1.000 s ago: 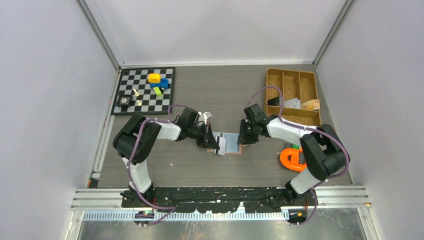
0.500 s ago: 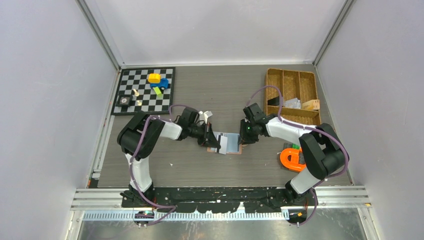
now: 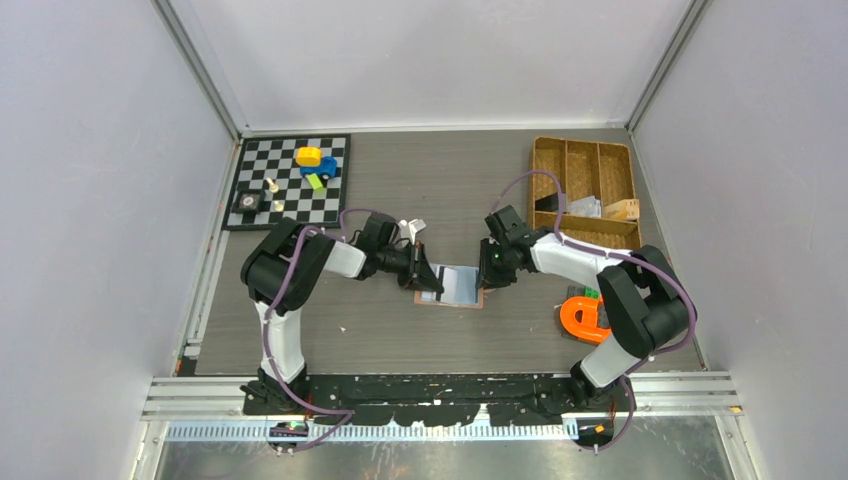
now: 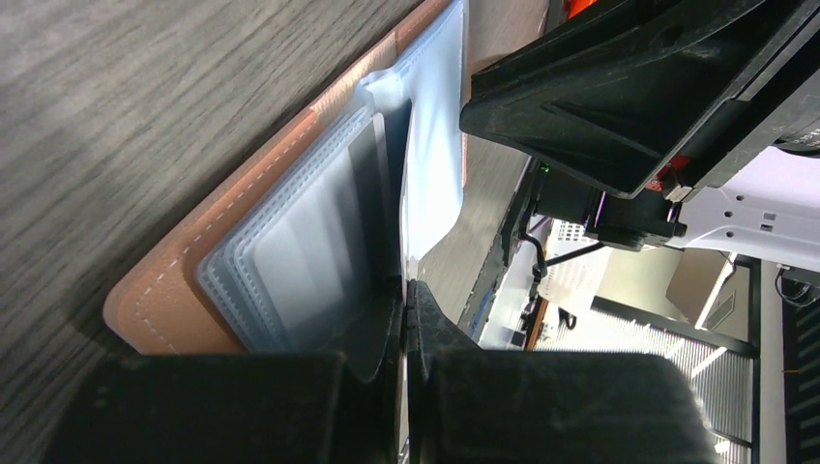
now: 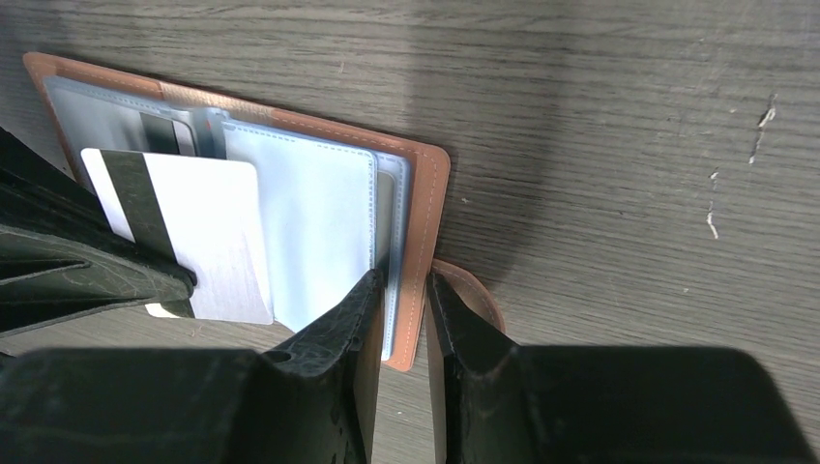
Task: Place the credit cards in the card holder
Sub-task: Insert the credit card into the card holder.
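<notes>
The salmon-pink card holder (image 3: 465, 290) lies open on the table, its clear sleeves up; it also shows in the right wrist view (image 5: 431, 193) and the left wrist view (image 4: 164, 280). My left gripper (image 3: 427, 278) (image 4: 407, 295) is shut on a white credit card with a black stripe (image 5: 213, 242), held over the holder's left half by the sleeves. My right gripper (image 3: 488, 274) (image 5: 401, 285) is part open at the holder's right edge. A dark-striped card (image 5: 160, 132) sits inside a left sleeve.
A chessboard (image 3: 255, 180) with small toys lies at the back left. A woven wicker tray (image 3: 585, 150) stands at the back right. An orange object (image 3: 583, 318) sits by the right arm's base.
My left gripper has carried the white card a little to the right, over the holder's left half. My right gripper has stayed part open at the holder's right edge.
</notes>
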`<state>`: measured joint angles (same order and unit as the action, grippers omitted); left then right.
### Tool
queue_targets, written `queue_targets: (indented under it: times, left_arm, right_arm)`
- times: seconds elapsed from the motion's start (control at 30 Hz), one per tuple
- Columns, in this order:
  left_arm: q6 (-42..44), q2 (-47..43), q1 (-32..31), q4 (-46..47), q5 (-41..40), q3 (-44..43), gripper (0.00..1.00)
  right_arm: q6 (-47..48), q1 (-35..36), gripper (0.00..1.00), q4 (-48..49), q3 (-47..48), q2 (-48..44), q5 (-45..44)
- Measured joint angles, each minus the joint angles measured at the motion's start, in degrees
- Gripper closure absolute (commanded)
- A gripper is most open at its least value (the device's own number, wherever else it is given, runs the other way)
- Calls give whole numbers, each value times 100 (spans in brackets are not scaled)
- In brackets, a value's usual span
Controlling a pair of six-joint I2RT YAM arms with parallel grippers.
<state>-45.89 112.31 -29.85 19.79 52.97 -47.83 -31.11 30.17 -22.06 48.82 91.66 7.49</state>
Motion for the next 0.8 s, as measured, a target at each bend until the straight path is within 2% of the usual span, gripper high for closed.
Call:
queue_targets:
  times: [0.37,0.8]
  left_arm:
    - [-173,109,17,420,-26,0,100]
    - [-212,127,0,487,-116,0,100]
  right_arm:
    - [20,17,74,-61,57,37,-20]
    - [52,109,74,11,146,127,-39]
